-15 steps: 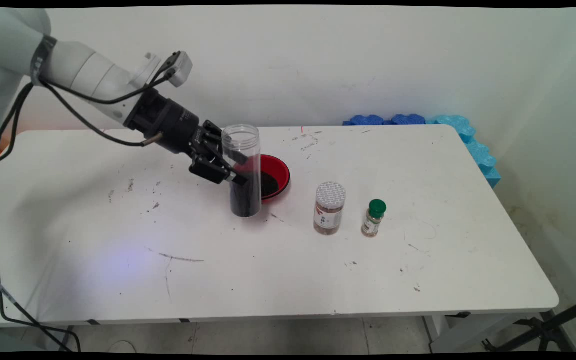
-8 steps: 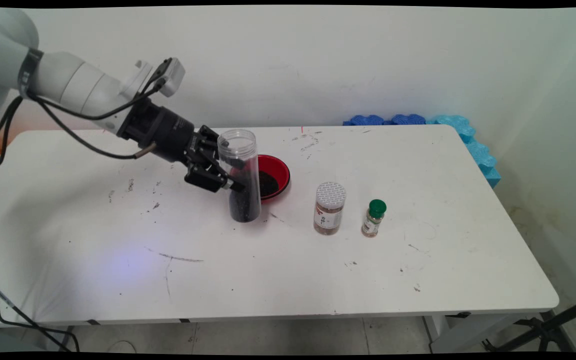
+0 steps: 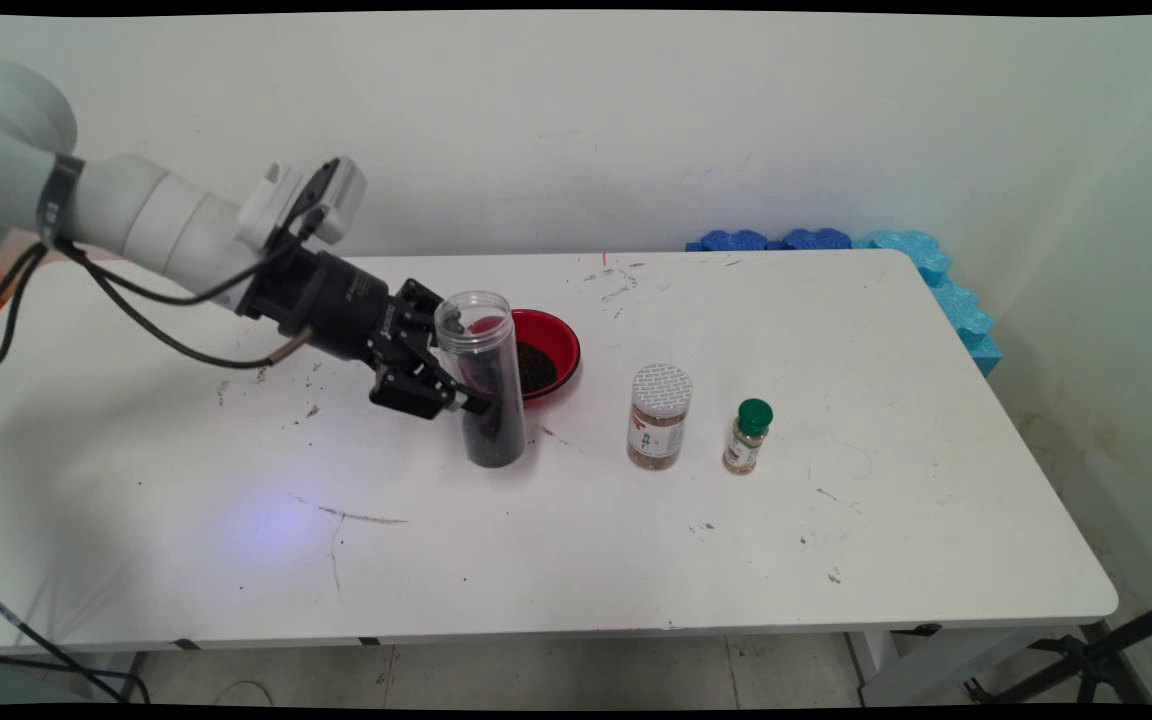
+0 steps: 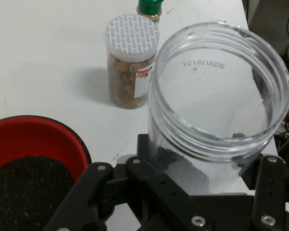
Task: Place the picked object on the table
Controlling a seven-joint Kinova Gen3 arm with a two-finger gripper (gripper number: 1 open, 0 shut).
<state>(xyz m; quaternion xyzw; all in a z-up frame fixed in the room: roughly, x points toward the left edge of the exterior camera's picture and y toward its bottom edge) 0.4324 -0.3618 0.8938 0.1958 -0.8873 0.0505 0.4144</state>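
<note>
On the white worktop (image 3: 836,330) the end effector (image 3: 456,385) pinches an open clear jar (image 3: 481,375), upright and partly full of dark grains, just in front of the red bowl (image 3: 554,345) — which holds some of the same dark stuff. To the right stand a silver-lidded jar (image 3: 658,417) and a green-capped bottle (image 3: 748,436), both shut.

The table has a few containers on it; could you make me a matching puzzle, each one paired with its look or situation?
Things:
1. clear jar
2. red bowl
3. silver-lidded jar
4. green-capped bottle

Descriptions:
A. smallest, standing farthest right
B. lidless, gripped by the end effector
C. labelled, brown contents, closed
D. low and open, dark grains inside, behind the gripped jar

Pairs: 1-B, 2-D, 3-C, 4-A
</note>
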